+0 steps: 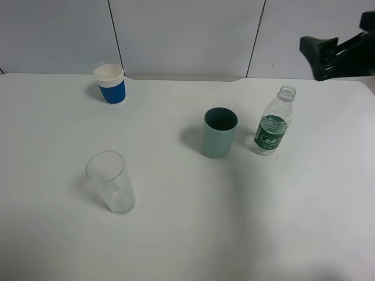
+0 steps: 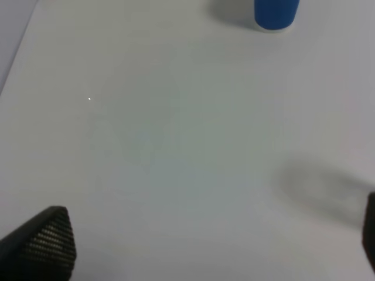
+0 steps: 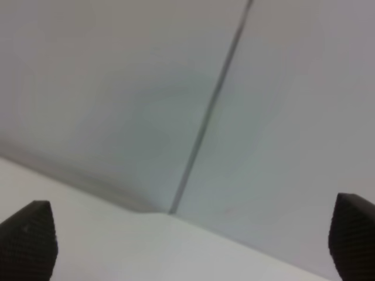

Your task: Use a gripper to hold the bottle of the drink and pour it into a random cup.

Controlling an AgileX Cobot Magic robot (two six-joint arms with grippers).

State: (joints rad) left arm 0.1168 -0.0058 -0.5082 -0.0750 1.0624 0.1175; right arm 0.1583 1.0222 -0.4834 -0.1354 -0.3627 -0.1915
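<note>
Bottle (image 1: 273, 130) upright, right gripper (image 1: 319, 57) apart

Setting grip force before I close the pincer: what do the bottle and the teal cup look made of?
The bottle: thin clear plastic, seemingly; ribbed see-through body, glossy dark green label, no cap. The teal cup: likely opaque plastic with a matte finish; plain straight wall, no shine or see-through.

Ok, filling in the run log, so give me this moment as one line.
phase: pre-grasp | right hand: open, raised behind bottle | left hand: open, idle | bottle: upright, uncapped, beside teal cup
</note>
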